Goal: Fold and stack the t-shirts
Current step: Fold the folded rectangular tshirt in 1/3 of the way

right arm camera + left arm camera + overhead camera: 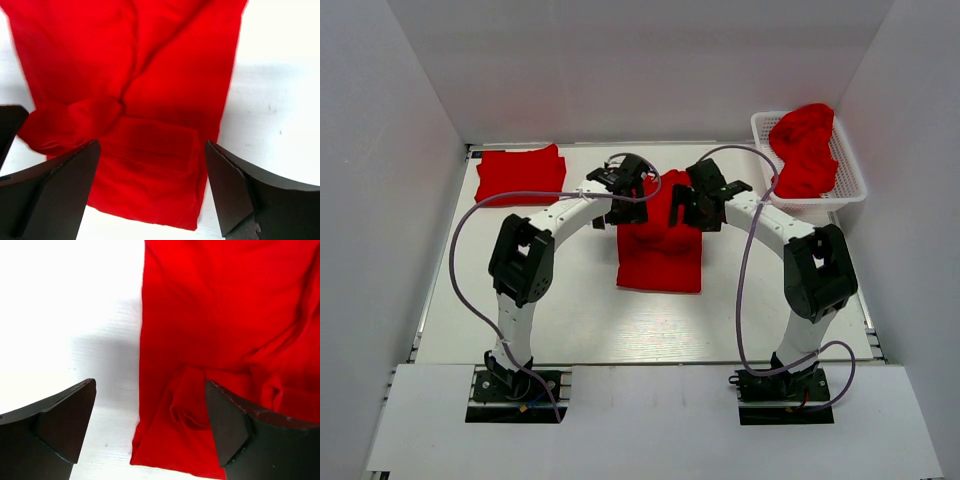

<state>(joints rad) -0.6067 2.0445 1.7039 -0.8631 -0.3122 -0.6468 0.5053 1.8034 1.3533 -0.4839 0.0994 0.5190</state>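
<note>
While hovering low with fingers spread wide, gripping nothing in either the left hand (625,185) or the right hand (707,200). Looking straight down onto the partly folded t-shirt (660,255), lying flat on the worktop (570,320) directly beneath and between both hands, narrowed into a long strip, with a loose lump of cloth bunching just under the fingers. Seeing the strip's left edge running between the left hand's fingers, and its right edge just inside the right hand's outer finger.

Judging the folding step as half done: sides brought in, end-over-end fold not yet made. Needing next to be closing each hand on its own corner of the end below, pinching all the layers, then lifting together and laying that end over the other, keeping level so the edges meet.

Noting the folded t-shirts (520,173) well off beyond the left hand for stacking, and crumpled t-shirts (805,150) waiting in the basket (852,192) just beyond the right hand.
</note>
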